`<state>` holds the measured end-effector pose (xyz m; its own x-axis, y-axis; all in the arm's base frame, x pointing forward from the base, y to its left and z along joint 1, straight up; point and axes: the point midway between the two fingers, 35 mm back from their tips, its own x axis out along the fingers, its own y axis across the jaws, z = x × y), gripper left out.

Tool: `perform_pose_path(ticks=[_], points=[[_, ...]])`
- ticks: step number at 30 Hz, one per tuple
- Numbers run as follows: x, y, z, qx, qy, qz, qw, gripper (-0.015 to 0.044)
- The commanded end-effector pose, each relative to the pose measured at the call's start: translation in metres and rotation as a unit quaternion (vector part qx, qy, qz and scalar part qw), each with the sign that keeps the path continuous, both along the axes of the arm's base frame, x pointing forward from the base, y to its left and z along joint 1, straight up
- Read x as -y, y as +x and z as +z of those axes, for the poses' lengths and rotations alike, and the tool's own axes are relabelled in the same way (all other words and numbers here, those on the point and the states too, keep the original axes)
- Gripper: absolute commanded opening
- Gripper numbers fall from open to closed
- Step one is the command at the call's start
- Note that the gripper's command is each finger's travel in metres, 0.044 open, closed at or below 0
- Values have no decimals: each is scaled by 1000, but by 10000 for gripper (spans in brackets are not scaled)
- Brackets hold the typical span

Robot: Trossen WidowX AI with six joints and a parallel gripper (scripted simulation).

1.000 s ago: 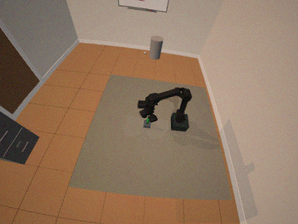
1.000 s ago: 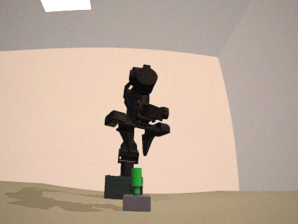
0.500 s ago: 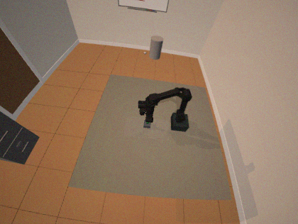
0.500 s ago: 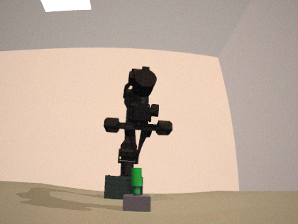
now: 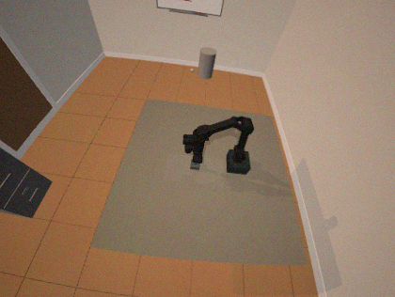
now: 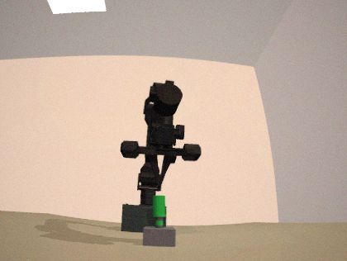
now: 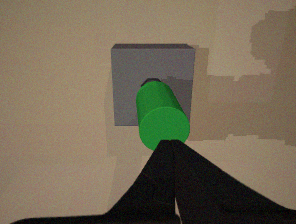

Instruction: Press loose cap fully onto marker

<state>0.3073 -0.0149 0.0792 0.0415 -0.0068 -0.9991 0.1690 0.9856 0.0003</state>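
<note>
Green and dark grey, the marker (image 6: 159, 223) stands upright in the block (image 5: 197, 168) (image 6: 159, 237) (image 7: 125, 85) on the worktop (image 5: 188, 226) (image 6: 248, 239) (image 7: 50, 65), with its green cap (image 6: 159, 206) (image 7: 162, 125) sitting over the top end. In the exterior view a dark band and a bit of green show below the cap, so I judge that it may not be fully seated; whether it has clicked, I cannot tell.

The hand (image 5: 197, 161) (image 6: 159, 187) (image 7: 169, 148) has its fingers pressed together with nothing between them. It points down, and in the exterior view its tips are higher than the cap.

The step in hand looks to be the press: the cap placed, the closed tips serving as a pusher. The next move calls for centring them over the cap, since in the wrist view they line up near its edge, then pushing straight down. An off-centre push could tilt the cap. After that, the arm should lift away.

No brand, label or writing can be read on any of these things.
</note>
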Motion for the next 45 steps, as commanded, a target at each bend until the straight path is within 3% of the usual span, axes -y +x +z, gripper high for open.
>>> perform_pose_path(ticks=[1,29,31,37,42,45], points=[[0,-1,-9,-4,0,-2,1000,0],[0,2,-26,3,0,0,1000,0],[0,3,-17,3,0,0,1000,0],[0,0,60,2,0,0,1000,0],[0,-1,63,2,0,0,1000,0],[0,-1,63,2,0,0,1000,79]])
